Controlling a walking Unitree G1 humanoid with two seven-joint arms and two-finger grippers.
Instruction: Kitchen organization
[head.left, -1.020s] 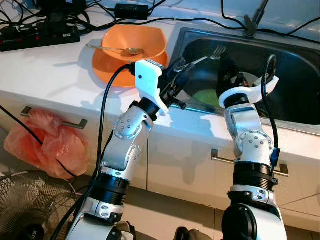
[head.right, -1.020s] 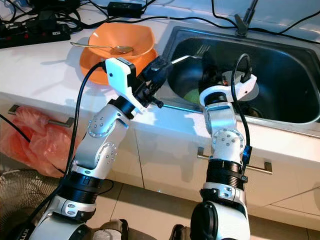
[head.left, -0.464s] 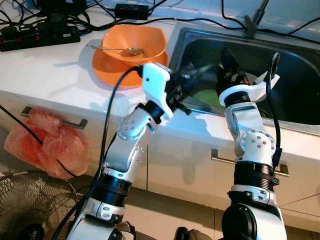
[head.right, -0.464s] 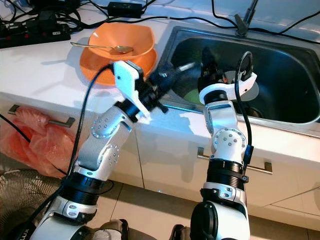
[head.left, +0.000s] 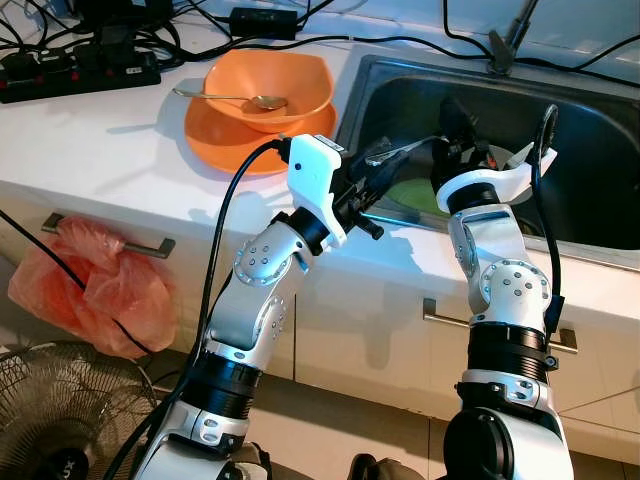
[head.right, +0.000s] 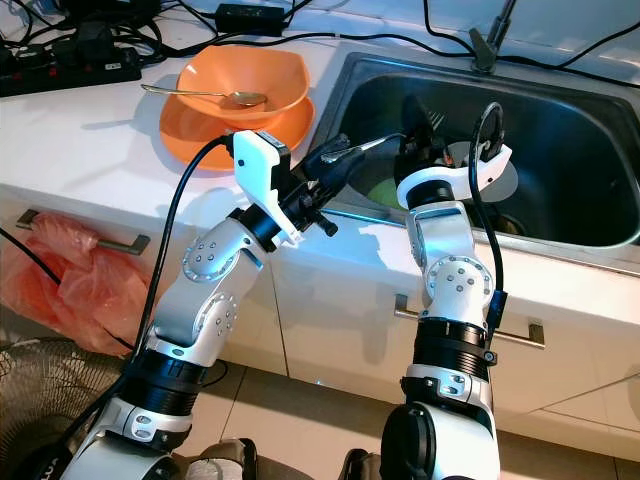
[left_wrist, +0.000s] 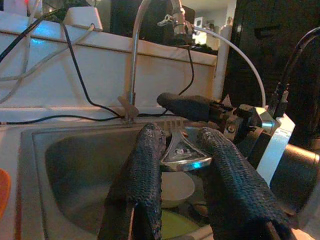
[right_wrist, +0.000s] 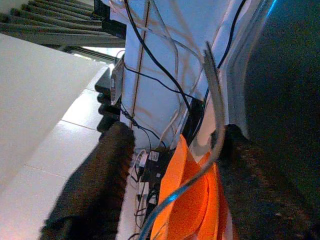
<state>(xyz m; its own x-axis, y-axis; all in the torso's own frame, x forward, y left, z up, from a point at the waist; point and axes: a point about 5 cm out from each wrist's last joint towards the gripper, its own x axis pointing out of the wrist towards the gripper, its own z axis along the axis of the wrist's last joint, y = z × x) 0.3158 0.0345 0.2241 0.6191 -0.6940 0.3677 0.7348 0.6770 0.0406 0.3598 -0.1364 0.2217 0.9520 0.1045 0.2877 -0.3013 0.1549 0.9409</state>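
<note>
From the head, our 2 eye views are looking forward and down over the counter (head.left: 90, 130) and the sink (head.left: 590, 150), both sharing the orange bowl (head.right: 240, 80) and both arms. Our left wrist view is looking close along its fingers (left_wrist: 145, 175) across the sink basin toward the faucet (left_wrist: 137, 55). Our right wrist view is looking sideways along its fingers (right_wrist: 90, 195), toward the orange bowl and the cables (right_wrist: 150, 60) at the wall.

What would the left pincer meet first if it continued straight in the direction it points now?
Most likely the right pincer. The left pincer, shut on a fork, points across the sink toward it. The fork's tip would arrive first, though depth is unclear.
</note>
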